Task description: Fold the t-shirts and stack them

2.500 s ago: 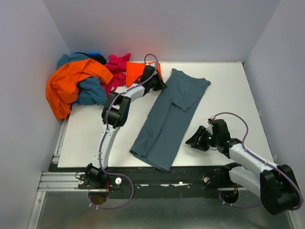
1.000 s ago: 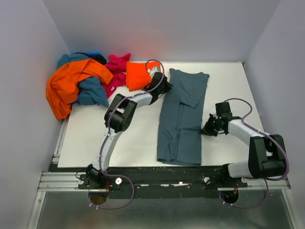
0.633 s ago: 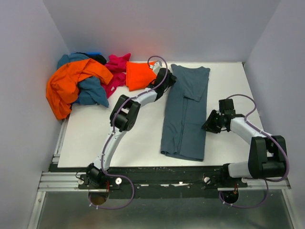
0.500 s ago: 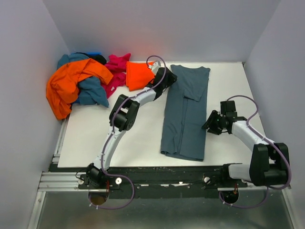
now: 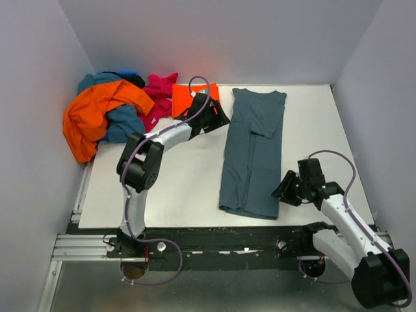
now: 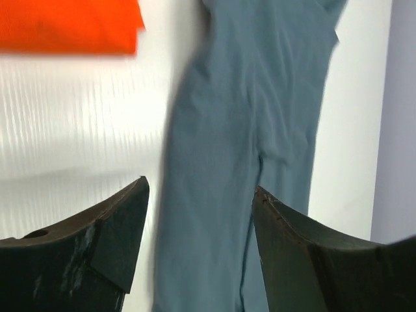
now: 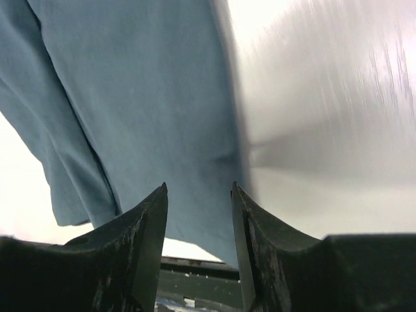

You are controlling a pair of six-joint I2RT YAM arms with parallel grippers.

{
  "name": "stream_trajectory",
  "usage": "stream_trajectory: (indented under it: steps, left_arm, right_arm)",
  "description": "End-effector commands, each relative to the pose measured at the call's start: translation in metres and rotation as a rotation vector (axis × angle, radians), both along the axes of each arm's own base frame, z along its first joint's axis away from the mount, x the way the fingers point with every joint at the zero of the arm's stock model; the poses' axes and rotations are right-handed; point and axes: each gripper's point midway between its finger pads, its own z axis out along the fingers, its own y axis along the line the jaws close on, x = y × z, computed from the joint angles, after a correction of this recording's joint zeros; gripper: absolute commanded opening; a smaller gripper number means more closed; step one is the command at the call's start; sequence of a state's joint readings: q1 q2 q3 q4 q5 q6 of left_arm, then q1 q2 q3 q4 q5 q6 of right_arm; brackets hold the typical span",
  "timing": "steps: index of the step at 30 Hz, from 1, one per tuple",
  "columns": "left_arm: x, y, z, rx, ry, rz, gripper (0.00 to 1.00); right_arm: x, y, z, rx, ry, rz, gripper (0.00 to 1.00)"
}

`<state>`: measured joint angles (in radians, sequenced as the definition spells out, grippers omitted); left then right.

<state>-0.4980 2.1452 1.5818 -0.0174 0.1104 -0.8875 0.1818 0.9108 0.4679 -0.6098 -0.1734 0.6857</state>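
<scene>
The slate blue-grey t-shirt [image 5: 252, 156] lies flat as a long narrow strip, collar end to the back, a sleeve folded over its top. My left gripper [image 5: 218, 119] hovers just left of its upper edge, open and empty. In the left wrist view the grey t-shirt [image 6: 247, 130] fills the space beyond the open left gripper [image 6: 200, 184]. My right gripper [image 5: 280, 190] is open beside the t-shirt's lower right edge. The right wrist view has the open right gripper [image 7: 199, 186] above the same cloth [image 7: 130, 97], apart from it. A folded orange-red t-shirt [image 5: 188, 97] lies at the back.
A loose heap at the back left holds an orange t-shirt [image 5: 97, 117], a teal one [image 5: 127, 125], a magenta one [image 5: 157, 94] and a blue one [image 5: 128, 73]. Grey walls close in the white table [image 5: 312, 130]. The black front rail [image 5: 214, 240] runs along the near edge.
Both grippers opened and let go of the grey t-shirt, which now lies straight. The left gripper drew back leftward; the right one pulled back toward the near edge.
</scene>
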Motion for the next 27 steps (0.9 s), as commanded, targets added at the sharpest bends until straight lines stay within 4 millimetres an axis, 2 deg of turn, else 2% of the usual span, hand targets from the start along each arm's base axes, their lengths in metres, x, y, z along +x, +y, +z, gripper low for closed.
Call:
stream_trajectory:
  steps: [1,4,7,12,15,18,23,27]
  left_arm:
    - [-0.087,0.001,0.018,0.069,0.043,-0.174,0.73]
    - [-0.136,0.007,0.005,0.139,0.074,-0.223,0.73]
    - [-0.179,0.021,-0.006,0.186,0.085,-0.235,0.73]
    - [-0.231,0.042,-0.019,0.139,0.121,-0.248,0.72]
    - [-0.251,0.056,-0.022,0.136,0.120,-0.249,0.72]
    - [-0.266,0.068,-0.030,0.143,0.125,-0.257,0.72]
    - [-0.282,0.077,-0.032,0.138,0.121,-0.279,0.71]
    - [-0.287,0.084,-0.035,0.159,0.113,-0.285,0.74]
  right_arm:
    - [-0.045,-0.008,-0.015,-0.021,0.126,-0.059,0.52]
    - [-0.052,0.000,-0.011,0.020,0.119,-0.026,0.48]
    - [-0.045,0.014,0.007,0.075,0.053,0.062,0.44]
    - [-0.028,0.050,0.033,0.175,-0.013,0.194,0.46]
    - [-0.019,0.075,0.038,0.182,-0.012,0.267,0.47]
    - [-0.014,0.096,0.034,0.179,0.025,0.310,0.47]
    - [-0.007,0.123,0.029,0.165,0.035,0.360,0.47]
    - [-0.009,0.142,0.021,0.139,0.070,0.404,0.47]
